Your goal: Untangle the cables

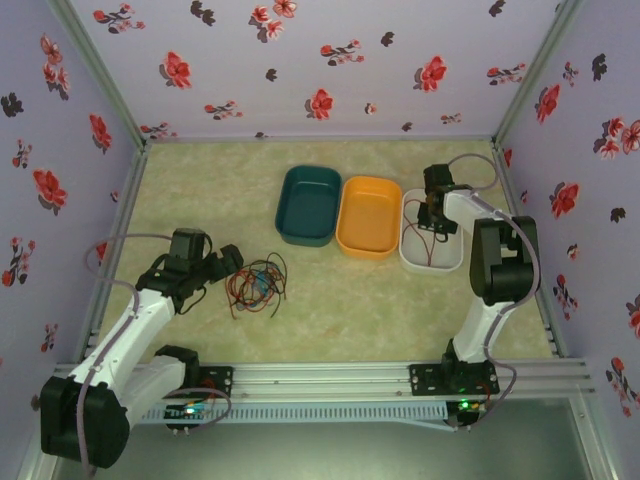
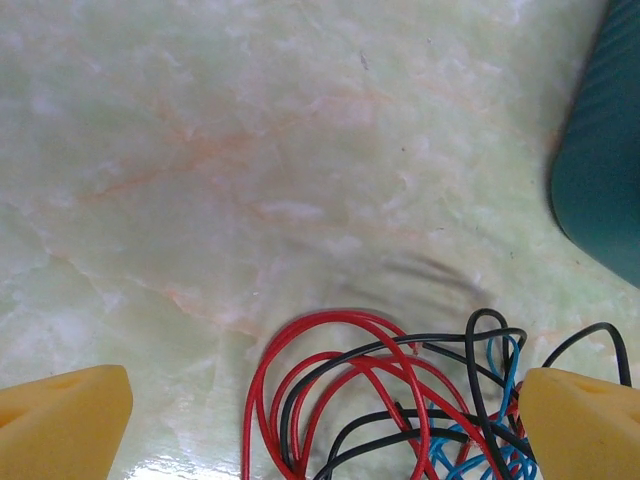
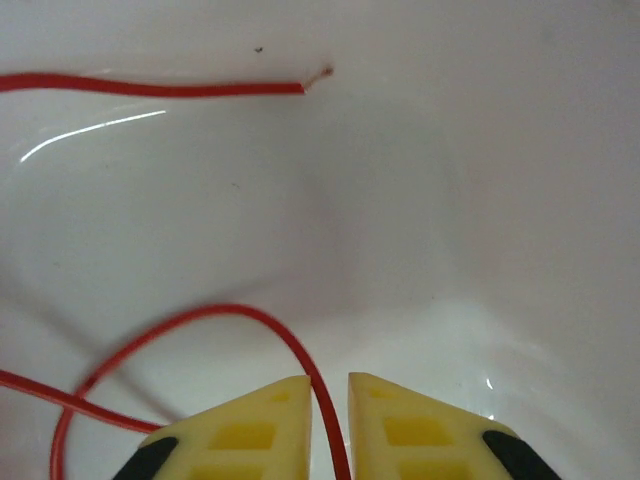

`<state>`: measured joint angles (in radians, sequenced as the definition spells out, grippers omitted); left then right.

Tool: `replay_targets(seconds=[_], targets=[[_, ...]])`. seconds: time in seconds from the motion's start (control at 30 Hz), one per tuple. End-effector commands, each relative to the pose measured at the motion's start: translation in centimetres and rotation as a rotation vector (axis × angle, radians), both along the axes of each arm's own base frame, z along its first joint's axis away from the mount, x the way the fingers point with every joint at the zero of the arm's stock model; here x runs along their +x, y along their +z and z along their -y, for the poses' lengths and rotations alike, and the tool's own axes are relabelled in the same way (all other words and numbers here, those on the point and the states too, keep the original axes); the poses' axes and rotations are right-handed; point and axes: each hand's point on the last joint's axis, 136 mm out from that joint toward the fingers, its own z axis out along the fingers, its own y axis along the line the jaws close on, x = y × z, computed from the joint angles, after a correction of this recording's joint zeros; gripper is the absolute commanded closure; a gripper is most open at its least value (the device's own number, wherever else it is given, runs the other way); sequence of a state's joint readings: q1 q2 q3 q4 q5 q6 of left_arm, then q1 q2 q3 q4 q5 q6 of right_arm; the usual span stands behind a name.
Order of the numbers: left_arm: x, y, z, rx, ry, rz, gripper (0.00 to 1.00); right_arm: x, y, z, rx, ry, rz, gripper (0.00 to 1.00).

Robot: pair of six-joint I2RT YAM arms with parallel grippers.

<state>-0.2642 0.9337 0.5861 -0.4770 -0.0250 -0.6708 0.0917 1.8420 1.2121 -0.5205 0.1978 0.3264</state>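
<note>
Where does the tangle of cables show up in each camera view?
Top view: tangle left of centre, below and left of the teal tray.
Left wrist: tangle along the bottom edge, right of centre.
Right wrist: looks into the white tray, at one separate red wire.
Shared landmark: the teal tray, at the right edge of the left wrist view.

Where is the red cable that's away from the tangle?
The red cable lies in the white tray, rightmost in the top view, next to the orange tray, beneath the right gripper and between its fingers.
</note>
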Motion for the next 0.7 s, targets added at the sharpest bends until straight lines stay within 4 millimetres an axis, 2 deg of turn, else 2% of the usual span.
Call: replay_targets(seconds=[0.0, 0.17, 0.4, 0.53, 0.67], targets=[[0.1, 0.1, 0.0, -0.018, 0.011, 0.013, 0.01, 1.4, 2.7, 0.0, -0.024, 0.032, 0.075, 0.75], [0.2, 0.2, -0.1, -0.017, 0.011, 0.014, 0.00, 1.0, 5.7, 0.1, -0.038, 0.035, 0.131, 0.65], [-0.1, 0.2, -0.1, 0.007, -0.011, -0.019, 0.00, -0.7, 9.9, 0.2, -0.037, 0.020, 0.210, 0.53], [-0.2, -0.6, 0.6, -0.012, -0.041, -0.065, 0.01, -1.8, 12.3, -1.2, 0.014, 0.043, 0.266, 0.49], [-0.4, -1.7, 1.7, -0.049, -0.090, -0.120, 0.09, -3.2, 14.3, -2.8, 0.019, 0.075, 0.308, 0.46]])
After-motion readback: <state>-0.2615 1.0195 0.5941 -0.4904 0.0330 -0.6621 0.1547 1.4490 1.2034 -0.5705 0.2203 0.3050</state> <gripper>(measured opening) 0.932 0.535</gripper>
